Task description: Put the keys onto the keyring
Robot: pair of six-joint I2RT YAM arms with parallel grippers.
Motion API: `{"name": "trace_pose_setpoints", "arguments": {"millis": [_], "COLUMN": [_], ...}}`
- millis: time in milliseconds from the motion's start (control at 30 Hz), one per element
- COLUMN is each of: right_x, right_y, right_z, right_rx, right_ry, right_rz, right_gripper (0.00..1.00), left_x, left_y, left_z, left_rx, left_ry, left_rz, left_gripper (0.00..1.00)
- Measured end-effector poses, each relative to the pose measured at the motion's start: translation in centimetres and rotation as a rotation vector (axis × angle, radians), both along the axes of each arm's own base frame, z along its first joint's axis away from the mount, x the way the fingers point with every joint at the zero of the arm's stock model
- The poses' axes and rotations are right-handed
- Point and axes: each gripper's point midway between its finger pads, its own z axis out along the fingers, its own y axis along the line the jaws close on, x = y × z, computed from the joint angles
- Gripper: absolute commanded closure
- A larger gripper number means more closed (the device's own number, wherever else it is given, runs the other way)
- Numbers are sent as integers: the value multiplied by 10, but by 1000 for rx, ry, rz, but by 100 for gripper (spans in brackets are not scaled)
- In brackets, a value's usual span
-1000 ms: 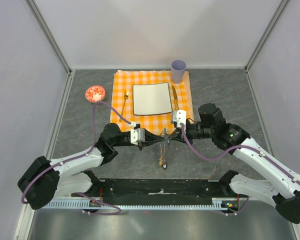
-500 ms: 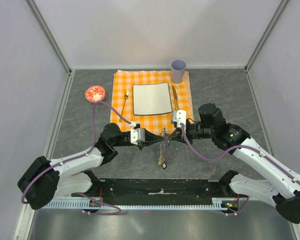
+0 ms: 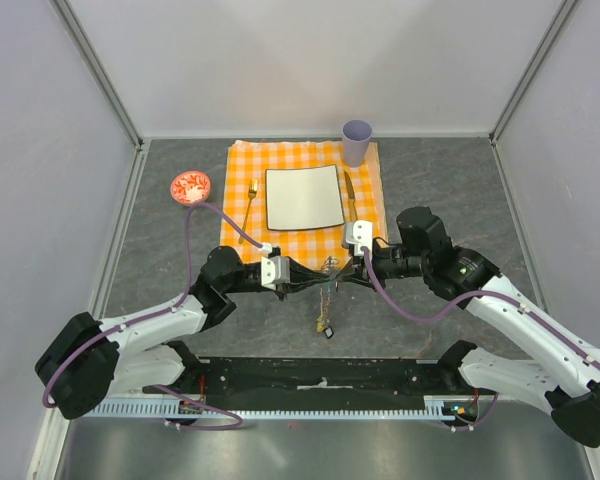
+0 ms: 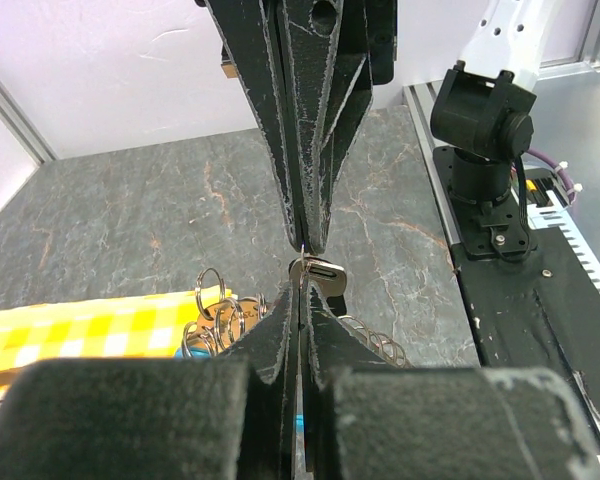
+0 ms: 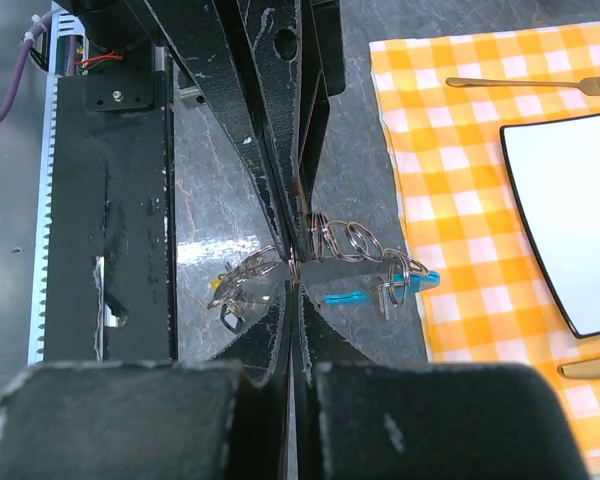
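Left pincer, right pincer, both clamped shut, meeting at one keyring (turquoise tag)

No text, label, brand, number or sign can be read anywhere; the small silvery metal keys and the thin silvery wire keyring show no legible marking.

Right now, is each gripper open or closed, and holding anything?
Left gripper: closed, pinching the keyring.
Right gripper: closed, also pinching the keyring.

Keys and keyring are shiny metal, fingers scuffed matt black, table veined grey stone.
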Motion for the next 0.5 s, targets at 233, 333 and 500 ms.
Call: {"name": "trace_pose_setpoints", "arguments": {"millis": [233,333,500], "right_x": [0,0,-3], "right_y": [0,0,1], "right_z": [0,0,0], "right_rx": [0,1,6], "right_ry": [2,3,12], "right_rz": [2,4,14], "right_gripper": [100,100,100], "left_x": [0,-1,-3], "left_y": [0,0,1], "left_z": [0,0,1], "left_rx": [0,-1,-5], "left_ry": [5,9,9], "left_rz": [-1,-3,-14], "left_gripper": [98,98,98]}}
